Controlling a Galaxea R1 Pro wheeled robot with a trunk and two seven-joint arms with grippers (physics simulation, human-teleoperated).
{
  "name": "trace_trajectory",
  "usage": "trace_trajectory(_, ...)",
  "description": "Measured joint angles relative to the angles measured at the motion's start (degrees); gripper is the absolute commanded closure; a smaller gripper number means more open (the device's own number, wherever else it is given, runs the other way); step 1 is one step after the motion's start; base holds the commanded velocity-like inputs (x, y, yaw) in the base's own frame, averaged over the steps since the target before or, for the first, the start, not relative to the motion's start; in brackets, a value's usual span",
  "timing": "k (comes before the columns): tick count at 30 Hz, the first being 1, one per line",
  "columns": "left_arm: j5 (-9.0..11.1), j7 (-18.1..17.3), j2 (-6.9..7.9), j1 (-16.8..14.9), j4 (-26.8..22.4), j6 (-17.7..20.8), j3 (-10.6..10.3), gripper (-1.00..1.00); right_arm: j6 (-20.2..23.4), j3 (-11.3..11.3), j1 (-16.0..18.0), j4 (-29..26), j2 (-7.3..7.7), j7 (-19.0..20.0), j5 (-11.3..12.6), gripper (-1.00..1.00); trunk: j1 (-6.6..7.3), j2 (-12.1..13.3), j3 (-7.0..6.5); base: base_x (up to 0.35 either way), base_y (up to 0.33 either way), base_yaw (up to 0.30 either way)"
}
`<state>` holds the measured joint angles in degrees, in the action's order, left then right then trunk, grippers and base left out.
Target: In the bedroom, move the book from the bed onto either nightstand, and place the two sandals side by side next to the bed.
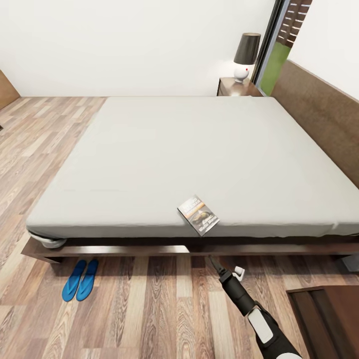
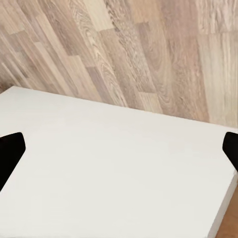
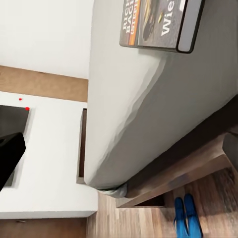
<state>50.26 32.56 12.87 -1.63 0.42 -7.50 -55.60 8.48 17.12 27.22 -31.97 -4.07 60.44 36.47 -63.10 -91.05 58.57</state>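
**Right jaws spread and empty just short of the book on the bed's near edge**

The right gripper (image 1: 225, 269) hangs over the wood floor (image 1: 149, 309) beside the bed (image 1: 189, 149), its arm reaching in from the lower right of the head view. In the right wrist view its two dark fingertips (image 3: 10, 153) sit at opposite edges of the picture, so the jaws stand wide apart, and nothing lies between them or touches them.

The book (image 1: 198, 215) lies flat on the pale grey mattress, right at the edge nearest the jaws, ahead of them and a little higher, clear of the fingers. The right wrist view shows the same book (image 3: 158, 22) at the mattress rim, cover up with its white lettering legible.

The two sandals (image 1: 80, 279) lie on the floor side by side, touching, just beside the bed frame's near corner, well away to the left of the right jaws.

The left gripper (image 2: 119, 158) looks down on a flat white surface (image 2: 119, 173) with floor beyond it; its jaws are also spread wide and hold nothing.

A nightstand (image 1: 237, 87) carrying a lamp (image 1: 246, 56) stands past the far side of the bed, by the headboard (image 1: 319, 114).
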Motion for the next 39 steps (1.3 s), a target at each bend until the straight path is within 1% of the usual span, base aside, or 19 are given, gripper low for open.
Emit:
trace_trajectory(7, 0.6, 3.57, 0.0, 0.02, -0.02, 0.02, 0.02, -1.0, 1.02, 0.03, 0.0, 0.05, 0.68, 1.17, 0.09, -1.0, 0.0, 0.0, 0.0, 0.0, 0.0, 0.0)
trace_trajectory(13, 0.72, 5.69, -0.01, -0.02, -0.08, 0.01, 0.0, -1.0, 1.22, 0.04, 0.0, 0.06, 0.82, 1.58, 0.09, -1.0, -1.31, -2.39, 1.07, 0.0, 0.0, 0.0)
trace_trajectory(32, 0.73, 6.44, 0.02, -0.03, -0.1, -0.07, 0.01, -1.0, 1.34, 0.06, 0.0, 0.07, 0.92, 1.8, 0.12, -1.0, -1.32, -2.41, 1.08, 0.0, 0.0, 0.0)
trace_trajectory(39, 0.72, 6.45, -0.02, -0.03, -0.1, -0.08, 0.0, -1.0, 1.38, 0.08, 0.0, 0.07, 0.95, 1.81, 0.17, -1.0, -2.85, -5.2, 2.33, 0.0, 0.0, 0.0)
